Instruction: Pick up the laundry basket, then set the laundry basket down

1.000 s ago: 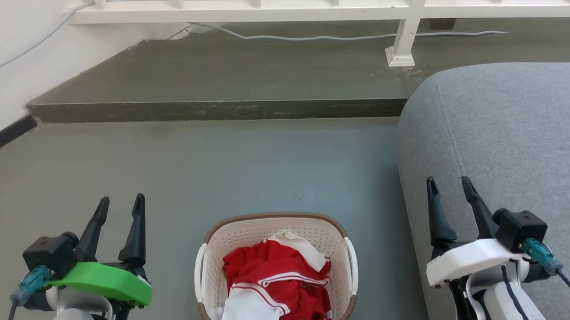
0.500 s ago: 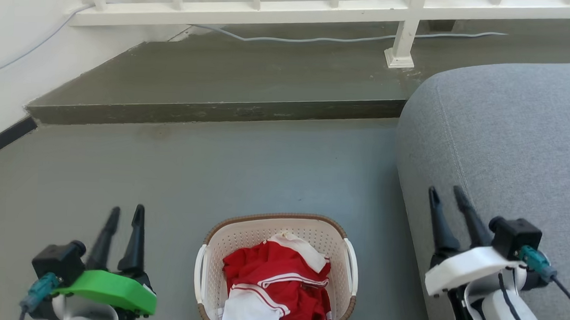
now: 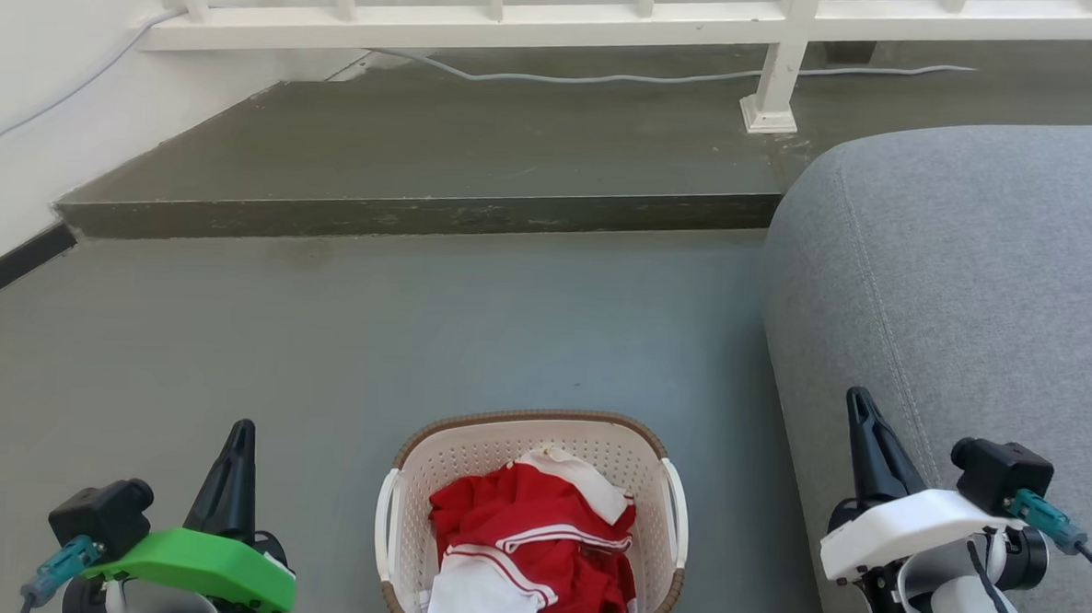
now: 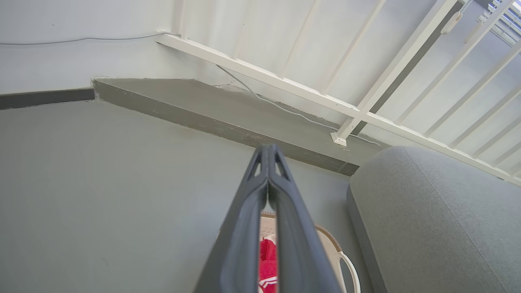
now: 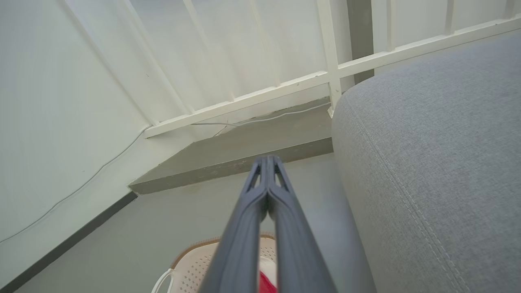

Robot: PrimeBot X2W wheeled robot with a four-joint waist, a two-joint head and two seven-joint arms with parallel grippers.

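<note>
Pickup not begun: laundry basket point(image 3: 466, 455) sits between closed left hand point(image 3: 243, 430) and closed right hand point(image 3: 860, 396); next, both should open and reach inward.

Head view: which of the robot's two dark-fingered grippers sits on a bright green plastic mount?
The left gripper, at lower left above the grey floor. The right gripper has a white mount and stands before the grey fabric sofa.

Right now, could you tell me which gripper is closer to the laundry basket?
Left, it seems. The left gripper hangs shut just left of the laundry basket; the right gripper, also shut, sits farther off its right side, by the grey sofa.
</note>
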